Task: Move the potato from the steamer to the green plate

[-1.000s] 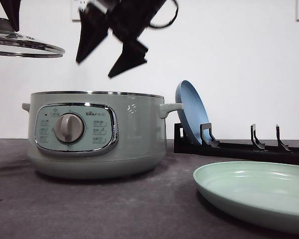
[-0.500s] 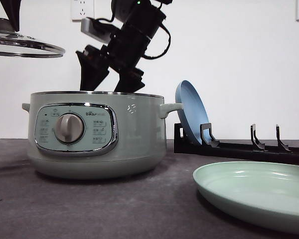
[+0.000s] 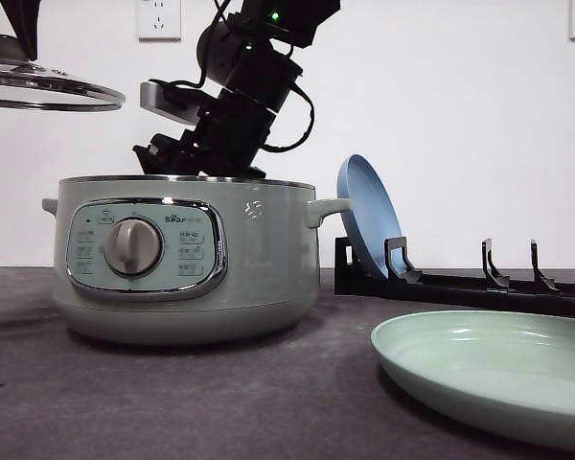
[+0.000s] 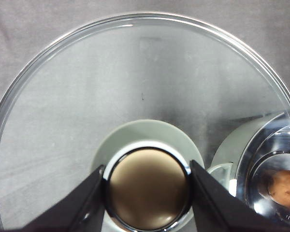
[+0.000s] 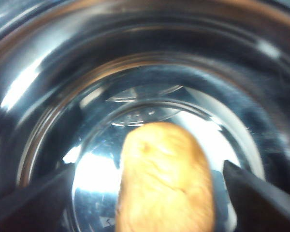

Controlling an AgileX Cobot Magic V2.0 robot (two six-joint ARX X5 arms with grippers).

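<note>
The sage-green steamer [image 3: 187, 259] stands uncovered at the table's left. My right arm [image 3: 235, 110] reaches down into it, its fingers hidden behind the rim. Inside, the orange-brown potato [image 5: 166, 181] lies on the shiny steel bottom. My right gripper [image 5: 150, 166] is open, one finger on each side of the potato and apart from it. My left gripper [image 4: 147, 174] is shut on the knob of the glass lid [image 4: 135, 82], holding the lid [image 3: 48, 91] in the air up left of the pot. The potato [image 4: 285, 188] also shows through the glass. The green plate [image 3: 494, 369] lies flat at the front right.
A blue plate [image 3: 367, 216] stands on edge in a black dish rack [image 3: 460, 283] behind the green plate, right beside the steamer's right handle [image 3: 328, 208]. Dark grey cloth [image 3: 220, 402] covers the table in front of the pot.
My right arm has come down from above the steamer into the pot, so its open fingers have dropped below the rim. The left gripper and lid have stayed put.
</note>
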